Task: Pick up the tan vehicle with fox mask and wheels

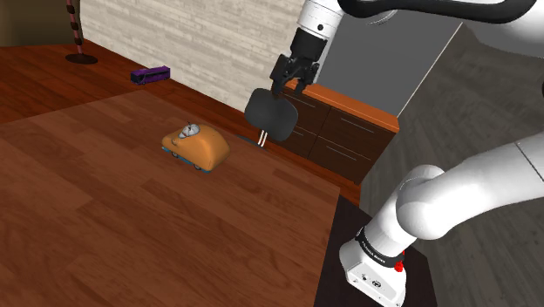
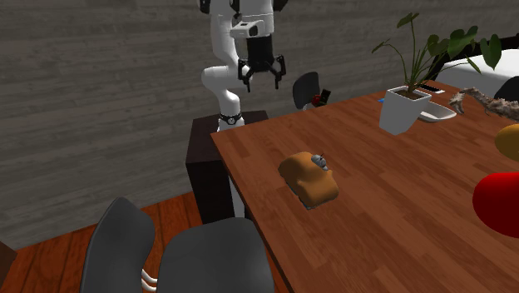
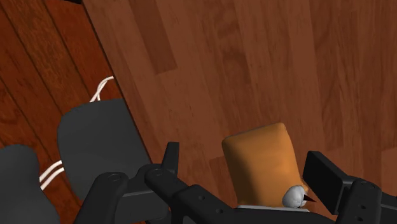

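The tan-orange vehicle [image 1: 199,146] with a small grey-white mask on top sits on the brown wooden table [image 1: 131,235], toward its far side in the shoulder view. In the second exterior view the vehicle [image 2: 309,179] lies near the table's middle. My black gripper [image 1: 292,77] hangs well above the table, off beyond the vehicle, and its fingers stand apart and hold nothing. The second exterior view has the gripper [image 2: 260,71] high over the table's far edge. Looking along the gripper [image 3: 245,172], the vehicle [image 3: 261,162] lies far below between the spread fingers [image 3: 168,159].
A dark chair [image 1: 272,113] stands at the table's far edge under the hand, with a brown dresser [image 1: 340,122] behind it. A purple toy bus [image 1: 150,75] lies on the floor. A potted plant [image 2: 405,108], a red object [image 2: 499,200] and two grey chairs [image 2: 208,258] ring the table.
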{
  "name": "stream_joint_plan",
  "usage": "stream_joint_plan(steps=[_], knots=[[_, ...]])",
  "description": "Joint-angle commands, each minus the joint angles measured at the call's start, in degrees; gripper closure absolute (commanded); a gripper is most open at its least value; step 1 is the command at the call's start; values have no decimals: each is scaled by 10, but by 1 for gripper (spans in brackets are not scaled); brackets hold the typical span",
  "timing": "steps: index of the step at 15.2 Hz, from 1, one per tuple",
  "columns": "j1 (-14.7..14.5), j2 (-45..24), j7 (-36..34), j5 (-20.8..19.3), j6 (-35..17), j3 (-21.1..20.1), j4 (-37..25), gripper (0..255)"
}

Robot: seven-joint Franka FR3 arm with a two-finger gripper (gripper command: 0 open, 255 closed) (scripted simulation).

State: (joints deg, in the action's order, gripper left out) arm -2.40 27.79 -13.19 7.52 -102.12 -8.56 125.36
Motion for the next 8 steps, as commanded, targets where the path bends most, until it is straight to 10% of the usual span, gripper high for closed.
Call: stream_joint_plan(steps=[1, 8], knots=[[-2, -50, -12, -1, -18, -14, -28, 0], [-11, -207, -53, -24, -53, -52, -130, 0]])
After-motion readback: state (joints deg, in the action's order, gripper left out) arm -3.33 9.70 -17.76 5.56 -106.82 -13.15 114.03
